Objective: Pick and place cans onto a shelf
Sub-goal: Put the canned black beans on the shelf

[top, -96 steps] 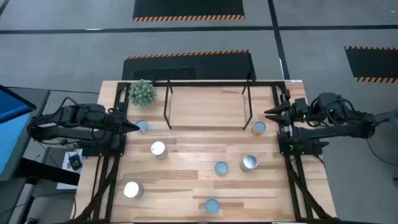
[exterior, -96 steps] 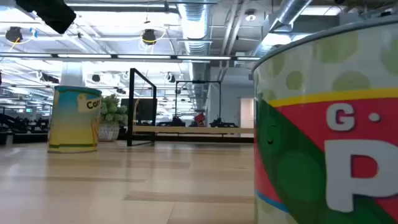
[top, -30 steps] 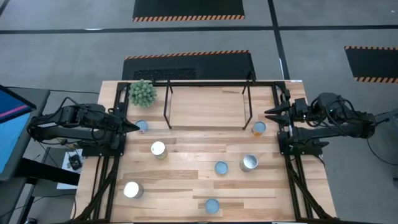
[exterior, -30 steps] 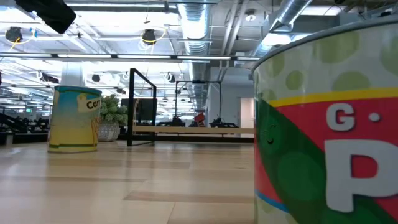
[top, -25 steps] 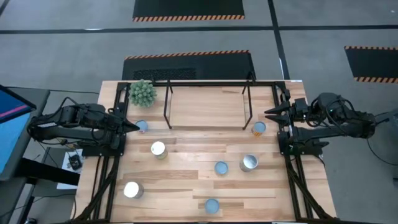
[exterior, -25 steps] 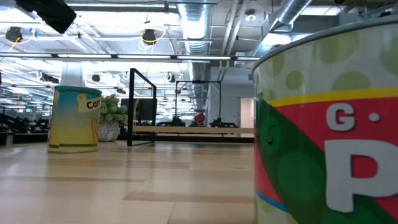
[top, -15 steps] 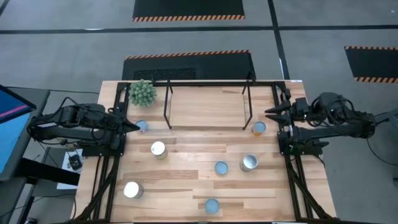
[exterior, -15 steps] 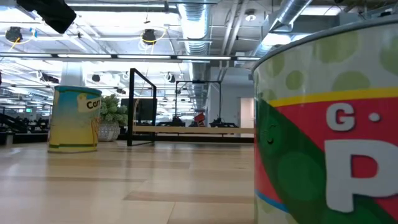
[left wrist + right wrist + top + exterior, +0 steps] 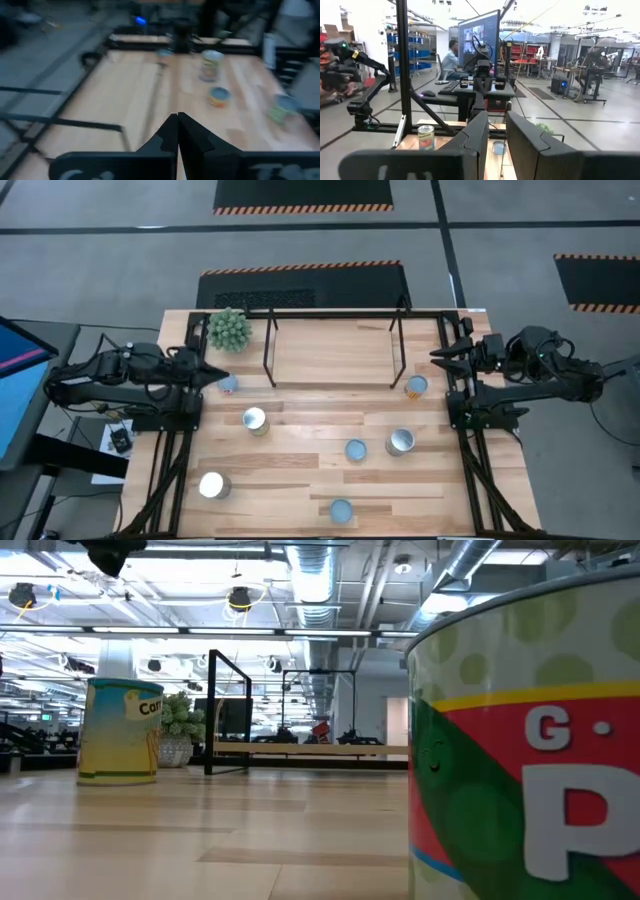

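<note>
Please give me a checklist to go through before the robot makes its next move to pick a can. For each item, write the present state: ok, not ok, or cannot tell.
1. Shelf board free to receive cans: ok, nothing stands on it.
2. Cans upright on the table: ok, seven round tops show from above.
3. Left claw open for a grasp: not ok, its fingers are together; it sits beside the can by the shelf's left leg.
4. Right claw open: ok, a gap shows between its fingers; the orange-labelled can is close by.
5. Potted plant clear of the left arm's path: cannot tell, it stands close to that claw.
</note>
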